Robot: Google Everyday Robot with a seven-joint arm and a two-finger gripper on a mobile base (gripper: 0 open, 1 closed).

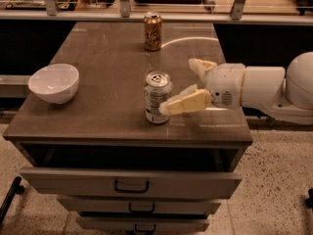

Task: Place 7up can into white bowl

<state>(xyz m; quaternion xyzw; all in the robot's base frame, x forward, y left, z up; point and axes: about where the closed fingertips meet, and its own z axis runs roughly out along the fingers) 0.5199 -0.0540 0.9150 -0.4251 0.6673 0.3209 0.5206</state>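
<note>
Table point(98, 77) is carrying everything. Arm point(264, 84) is extending in from the right. Bowl point(54, 82) is sitting far left. Gripper point(177, 86) is hanging spread wide, grasping nothing, one finger point(186, 103) just beside the 7up can point(158, 97), which is standing upright mid-front. Gold can point(152, 31) is standing at the back.

The 7up can point(157, 103) stands between the white bowl point(54, 82), well left, and the gripper point(177, 86), just right.

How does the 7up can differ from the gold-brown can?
The 7up can is silver-grey and pale green; the gold-brown can is amber. The 7up can stands near the front edge of the table, the gold-brown can at the back. The open gripper sits beside the 7up can, far from the other. Both stand upright.
</note>
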